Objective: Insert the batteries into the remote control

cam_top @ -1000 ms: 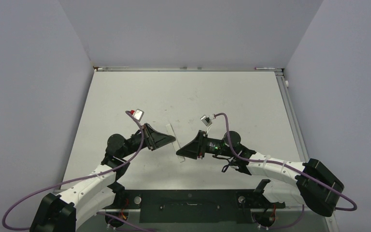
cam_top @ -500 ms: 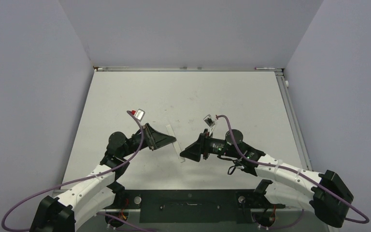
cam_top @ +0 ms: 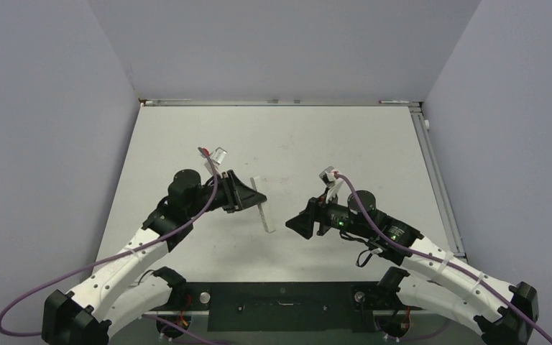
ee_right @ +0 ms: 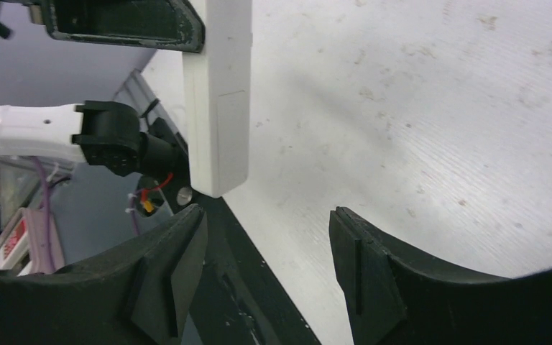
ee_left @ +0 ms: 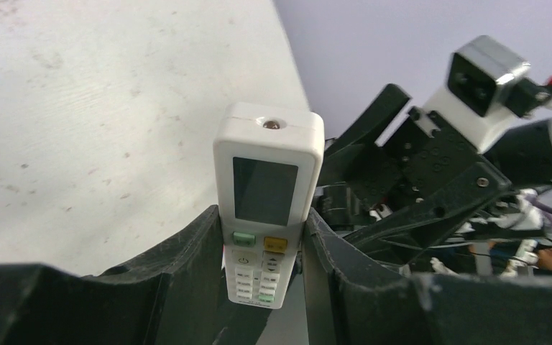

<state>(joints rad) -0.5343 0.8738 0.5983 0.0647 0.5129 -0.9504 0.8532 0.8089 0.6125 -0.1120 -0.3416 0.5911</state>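
**REMOTE CONTROL CLAMPED IN LEFT GRIPPER; RIGHT GRIPPER OPEN**

Locate the remote control point(ee_left: 264, 190) near the middle of the table point(cam_top: 345, 144), slightly toward its near edge. The left gripper point(cam_top: 253, 198) is clamped on it. In the left wrist view, one finger presses each long side at the button section. The screen end projects beyond the fingertips, with the display facing the camera. In the top view, the remote reads as a slim white bar running roughly from the far edge toward the near edge.

Note the right gripper point(ee_right: 266, 219) to the right of the remote, apart from it. Its jaws stand wide apart and hold nothing. The right wrist view shows a plain white face of the remote with a thin seam.
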